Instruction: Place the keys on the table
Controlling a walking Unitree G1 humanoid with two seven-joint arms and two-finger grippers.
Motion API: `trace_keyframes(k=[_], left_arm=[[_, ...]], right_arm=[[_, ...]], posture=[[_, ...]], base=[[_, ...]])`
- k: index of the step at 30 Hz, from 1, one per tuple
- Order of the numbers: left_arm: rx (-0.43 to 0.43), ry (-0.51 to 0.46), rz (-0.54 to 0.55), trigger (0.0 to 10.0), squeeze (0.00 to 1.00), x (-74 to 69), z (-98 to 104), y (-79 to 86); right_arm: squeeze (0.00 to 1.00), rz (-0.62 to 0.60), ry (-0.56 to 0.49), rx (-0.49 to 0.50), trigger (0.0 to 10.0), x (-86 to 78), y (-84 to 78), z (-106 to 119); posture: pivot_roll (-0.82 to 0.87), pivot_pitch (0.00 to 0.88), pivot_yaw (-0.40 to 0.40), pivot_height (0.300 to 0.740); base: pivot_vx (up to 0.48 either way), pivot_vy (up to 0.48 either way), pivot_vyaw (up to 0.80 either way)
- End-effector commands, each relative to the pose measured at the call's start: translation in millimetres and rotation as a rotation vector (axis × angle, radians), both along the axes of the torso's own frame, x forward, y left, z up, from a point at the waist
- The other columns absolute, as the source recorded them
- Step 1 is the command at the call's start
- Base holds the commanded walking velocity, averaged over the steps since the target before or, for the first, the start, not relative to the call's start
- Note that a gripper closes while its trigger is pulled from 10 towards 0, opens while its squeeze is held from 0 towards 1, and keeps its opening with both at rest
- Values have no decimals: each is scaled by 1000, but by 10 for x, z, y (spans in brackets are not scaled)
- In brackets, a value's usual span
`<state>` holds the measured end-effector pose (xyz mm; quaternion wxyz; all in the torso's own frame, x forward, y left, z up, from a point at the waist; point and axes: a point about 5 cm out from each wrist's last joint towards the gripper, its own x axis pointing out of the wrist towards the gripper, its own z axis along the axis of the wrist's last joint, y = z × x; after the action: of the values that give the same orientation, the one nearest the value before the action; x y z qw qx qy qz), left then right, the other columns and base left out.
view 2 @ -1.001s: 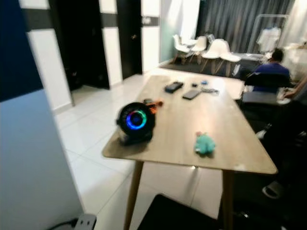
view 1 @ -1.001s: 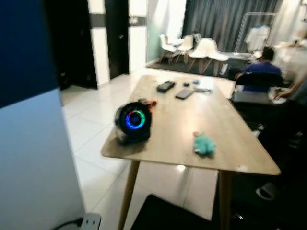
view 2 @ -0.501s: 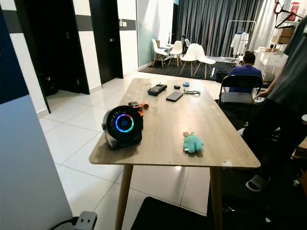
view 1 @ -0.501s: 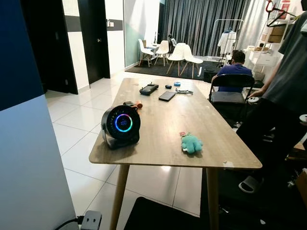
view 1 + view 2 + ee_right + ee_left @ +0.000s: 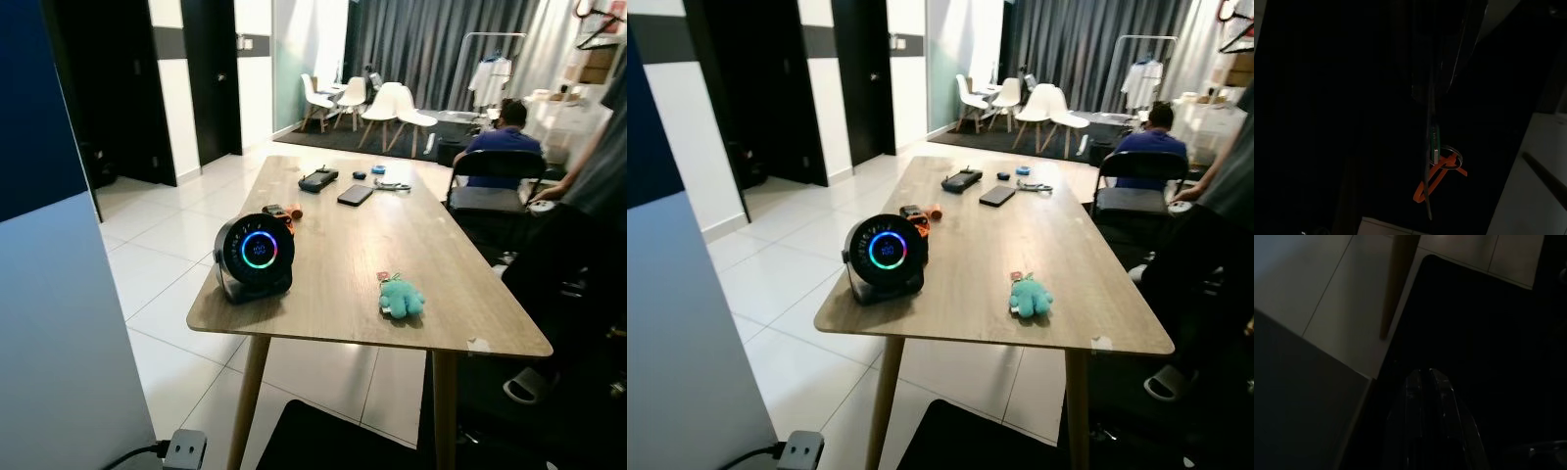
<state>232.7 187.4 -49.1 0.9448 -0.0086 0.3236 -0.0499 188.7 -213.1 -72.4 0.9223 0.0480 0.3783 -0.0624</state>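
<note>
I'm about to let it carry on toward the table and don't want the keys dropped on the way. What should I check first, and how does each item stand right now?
1. Keys held: ok. The keys, with an orange strap and a ring, hang from the right gripper, whose fingers are closed on them.
2. Left gripper free: ok, shut on nothing, pointing at the floor.
3. Table in view ahead: ok.
4. Bare spot to set them down: ok, open wood between the round glowing gadget and the teal plush toy.
5. People close by: not ok, a person stands at the table's right side.
6. Table within reach: cannot tell.
</note>
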Motion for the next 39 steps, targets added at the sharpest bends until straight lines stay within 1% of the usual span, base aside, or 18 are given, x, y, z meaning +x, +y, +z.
trace_keyframes(k=[1, 8, 16, 21, 29, 35, 37, 39], left_arm=[[1, 9, -7, 10000, 0, -35, -24, -10], [5, 11, -12, 10000, 0, -38, -25, 0], [8, 18, -13, 10000, 0, -40, -27, 13], [9, -7, -46, 10000, 0, 12, 13, -17], [7, -28, -75, 10000, 0, 43, 37, -63], [6, -53, -89, 10000, 0, 61, 59, -81], [8, -62, -93, 10000, 0, 62, 66, -73], [7, -63, -92, 10000, 0, 60, 66, -71]], right_arm=[[0, -4, -6, -7, 10000, -7, -25, 4], [0, 0, -4, -9, 10000, -10, -16, 1], [0, -1, 0, -9, 10000, -23, -6, -8], [0, -15, 0, -6, 10000, -36, -9, -13], [0, -22, 0, -6, 10000, -47, -18, -16], [0, -33, -16, -15, 10000, -43, -65, 1], [0, -54, -14, -28, 10000, -71, -152, 8], [0, -60, -12, -31, 10000, -81, -171, 7]], posture=[[22, 0, -3, 740], [24, 0, -2, 740], [23, 0, 0, 740], [21, 0, 2, 740], [21, 0, 5, 740], [19, 0, 5, 740], [18, 2, 4, 740], [18, 1, 4, 740]], base=[[0, -480, 0], [0, -469, 0], [0, 0, 0], [0, 0, 0], [0, 0, 0], [0, 0, 0], [0, 0, 0], [0, 0, 0]])
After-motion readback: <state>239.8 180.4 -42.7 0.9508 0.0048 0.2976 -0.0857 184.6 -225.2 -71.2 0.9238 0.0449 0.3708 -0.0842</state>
